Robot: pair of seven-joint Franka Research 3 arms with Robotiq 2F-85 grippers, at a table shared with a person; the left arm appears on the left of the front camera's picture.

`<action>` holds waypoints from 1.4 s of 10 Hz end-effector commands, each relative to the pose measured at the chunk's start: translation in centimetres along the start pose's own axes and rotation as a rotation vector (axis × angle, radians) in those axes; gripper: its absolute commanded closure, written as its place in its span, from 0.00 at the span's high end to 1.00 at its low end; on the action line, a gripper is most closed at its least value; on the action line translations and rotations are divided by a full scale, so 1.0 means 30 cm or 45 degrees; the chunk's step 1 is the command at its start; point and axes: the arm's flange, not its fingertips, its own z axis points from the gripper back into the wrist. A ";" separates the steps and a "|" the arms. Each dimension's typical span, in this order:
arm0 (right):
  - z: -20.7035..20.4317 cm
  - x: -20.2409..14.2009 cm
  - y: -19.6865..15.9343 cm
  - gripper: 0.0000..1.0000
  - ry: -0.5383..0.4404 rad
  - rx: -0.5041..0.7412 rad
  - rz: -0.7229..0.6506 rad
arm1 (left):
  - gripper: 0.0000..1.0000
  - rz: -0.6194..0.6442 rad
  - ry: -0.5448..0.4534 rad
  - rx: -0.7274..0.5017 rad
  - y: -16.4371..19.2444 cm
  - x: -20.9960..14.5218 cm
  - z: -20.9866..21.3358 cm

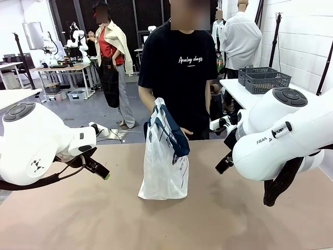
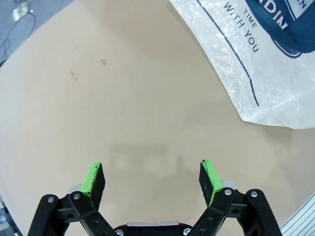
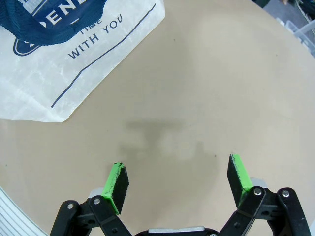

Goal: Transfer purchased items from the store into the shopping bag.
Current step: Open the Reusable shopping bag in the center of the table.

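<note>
Beige tabletop (image 1: 78, 219). Translucent white plastic shopping bag with navy strap handles (image 1: 164, 172) stands upright at centre, the person's arm behind it. Left gripper (image 2: 152, 172) and right gripper (image 3: 177, 172) are spread wide, empty, and flank the bag without touching it.

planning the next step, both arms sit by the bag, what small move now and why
Probably ease the left hand toward the top of the bag to help hold it open. Both it and the right hand are open and empty above bare table, while the person stands behind the upright bag.
</note>
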 end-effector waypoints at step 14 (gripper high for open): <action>0.180 0.574 -0.139 1.00 -0.075 0.332 0.036 | 1.00 0.029 -0.218 -0.372 0.087 0.372 0.269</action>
